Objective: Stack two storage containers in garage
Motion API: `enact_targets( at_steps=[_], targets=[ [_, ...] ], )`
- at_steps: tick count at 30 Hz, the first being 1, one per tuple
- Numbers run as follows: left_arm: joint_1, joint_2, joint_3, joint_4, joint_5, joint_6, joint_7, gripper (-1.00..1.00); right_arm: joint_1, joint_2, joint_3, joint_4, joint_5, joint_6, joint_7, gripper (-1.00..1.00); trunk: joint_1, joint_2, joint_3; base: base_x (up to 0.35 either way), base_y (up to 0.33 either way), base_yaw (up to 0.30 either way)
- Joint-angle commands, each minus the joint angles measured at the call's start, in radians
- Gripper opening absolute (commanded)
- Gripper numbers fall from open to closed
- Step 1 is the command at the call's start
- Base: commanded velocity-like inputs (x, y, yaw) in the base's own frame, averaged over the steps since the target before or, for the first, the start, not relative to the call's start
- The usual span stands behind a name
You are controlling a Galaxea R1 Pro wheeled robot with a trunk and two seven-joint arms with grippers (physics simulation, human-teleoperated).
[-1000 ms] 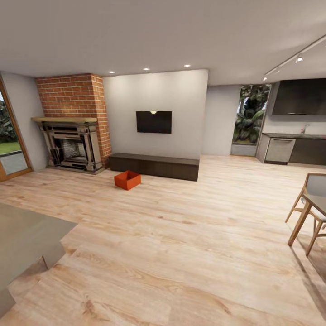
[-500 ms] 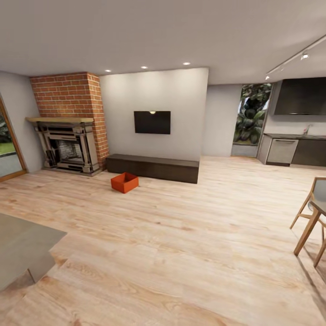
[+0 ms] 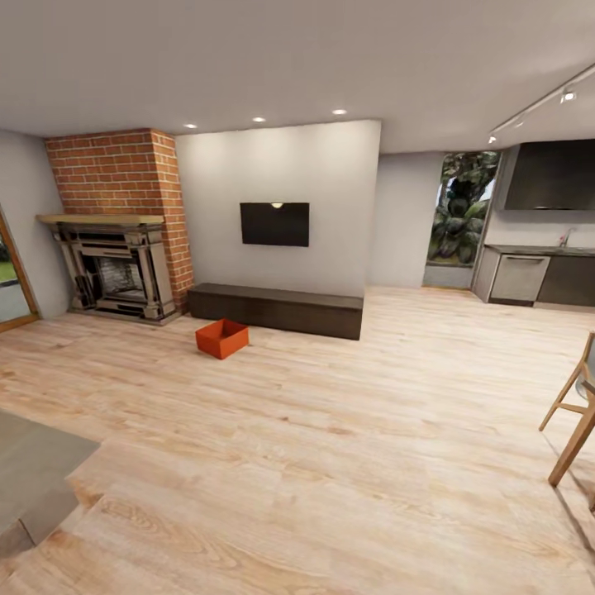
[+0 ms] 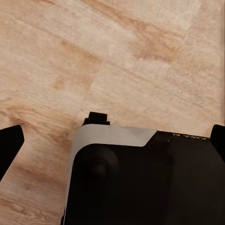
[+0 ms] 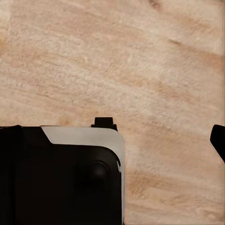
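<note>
One orange-red storage container (image 3: 221, 339) rests on the light wood-plank floor of the living room, far ahead and left of centre, just in front of a low dark cabinet (image 3: 277, 307). In the left wrist view, my left gripper (image 4: 114, 143) hangs open over the planks, its dark fingertips (image 4: 9, 145) at the picture's two side edges and nothing between them. In the right wrist view, my right gripper (image 5: 112, 136) is open in the same way, with one fingertip (image 5: 218, 140) showing at the edge. Both views look down past my dark base.
A brick fireplace (image 3: 116, 223) stands at the back left and a wall TV (image 3: 274, 224) hangs above the cabinet. A grey table corner (image 3: 37, 463) juts in at the near left. Wooden chair legs (image 3: 574, 413) are at the right, with kitchen counters (image 3: 537, 277) behind.
The whole head view has shifted: the camera has moved forward into the room, so the grey table and the chair slide out toward the edges. The container itself has not moved.
</note>
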Motion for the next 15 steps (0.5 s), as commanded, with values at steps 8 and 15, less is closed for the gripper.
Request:
enact_targets(
  at_steps=[8, 15],
  targets=[
    [-0.001, 0.000, -0.006, 0.001, 0.008, -0.002, 0.001, 1.00, -0.001, 0.012, -0.005, 0.003, -0.008, -0.006, -0.003, 1.00, 0.001, -0.001, -0.001, 0.321, -0.087, 0.000],
    [-0.001, 0.000, -0.006, 0.001, 0.008, -0.002, 0.001, 1.00, -0.001, 0.013, -0.006, 0.003, -0.004, -0.007, -0.003, 1.00, 0.001, -0.001, -0.001, 0.321, -0.027, 0.000]
  ],
)
